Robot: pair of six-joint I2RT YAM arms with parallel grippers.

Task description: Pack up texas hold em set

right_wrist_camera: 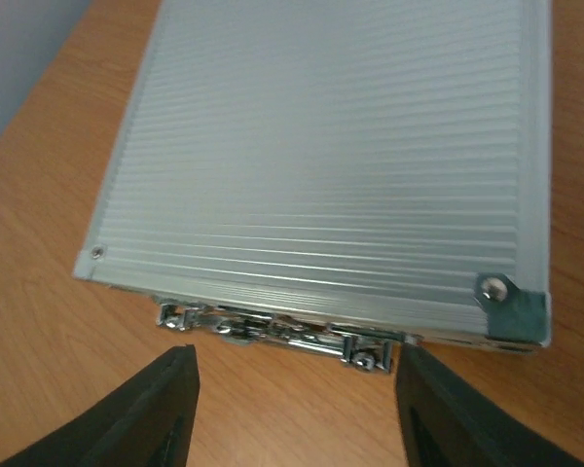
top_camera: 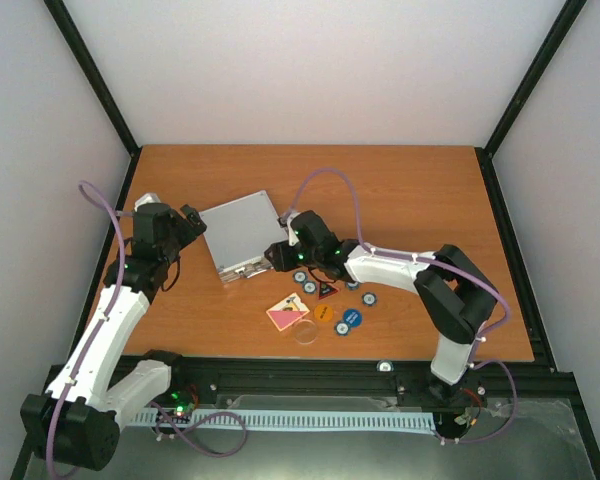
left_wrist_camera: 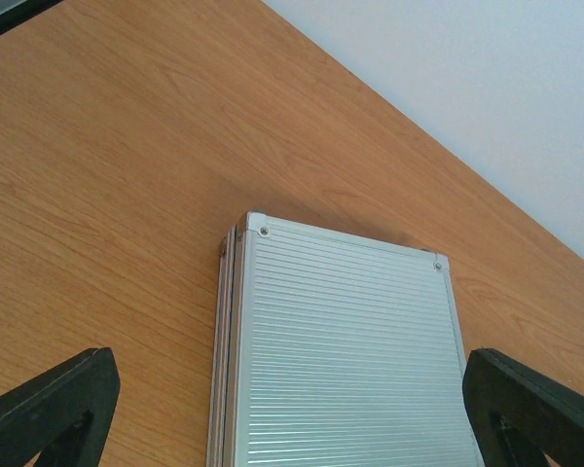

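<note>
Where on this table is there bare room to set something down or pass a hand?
Bare wood runs behind the case to the far edge of the table, and over the right side beyond the right arm. Crowded: between the case and the near edge, where chips, discs and pink deck lie by the right tool.

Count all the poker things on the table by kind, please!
Silver case: 1
Blue-white chips: 5
Red-black triangle: 1
Pink card deck: 1
Orange disc: 1
Blue disc: 1
Clear disc: 1
Total: 11
</note>
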